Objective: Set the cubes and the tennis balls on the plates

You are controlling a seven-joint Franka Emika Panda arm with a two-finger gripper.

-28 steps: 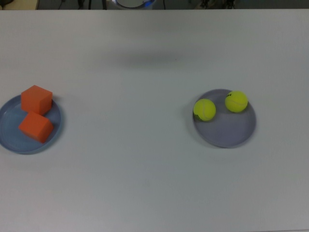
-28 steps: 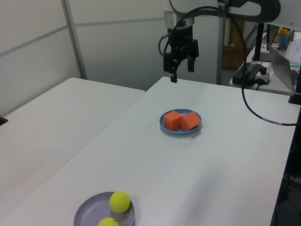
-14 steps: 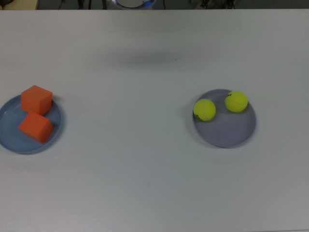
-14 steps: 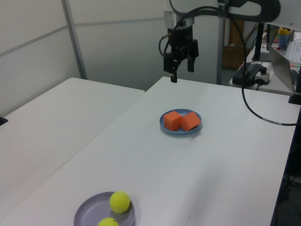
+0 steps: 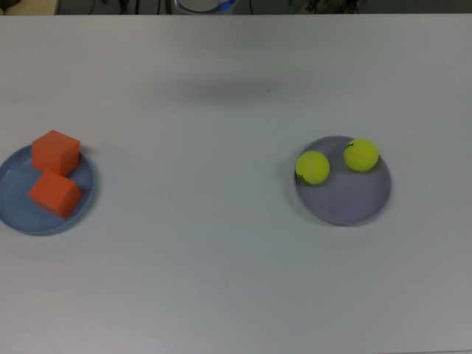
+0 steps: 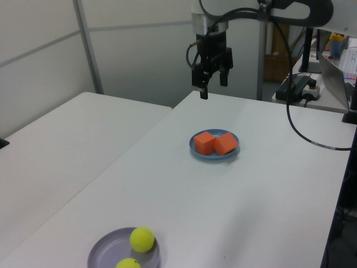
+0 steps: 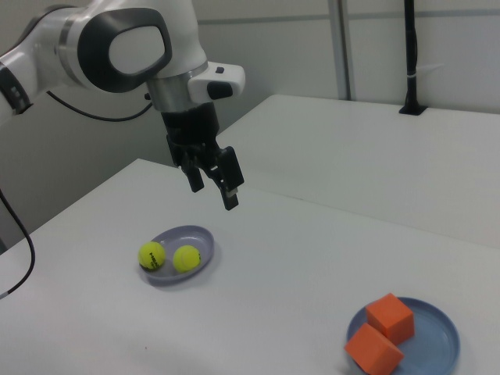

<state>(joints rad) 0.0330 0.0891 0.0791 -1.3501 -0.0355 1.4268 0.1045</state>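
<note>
High above the white bench (image 5: 221, 243), the end effector (image 7: 212, 180) hung spread and empty. Both orange matte cubes (image 5: 55, 173) sat on the light blue round plate (image 5: 15, 214) at 9 o'clock in the top view, both fuzzy yellow-green tennis balls (image 5: 336, 161) on the lavender round plate (image 5: 346, 199) at 3 o'clock.

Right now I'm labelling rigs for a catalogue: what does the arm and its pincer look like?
The arm has glossy white rounded shells with dark grey joint caps. A black wrist block carries the pincer, black with two slim straight fingers. Black cables loop beside the wrist and trail off the arm.
</note>
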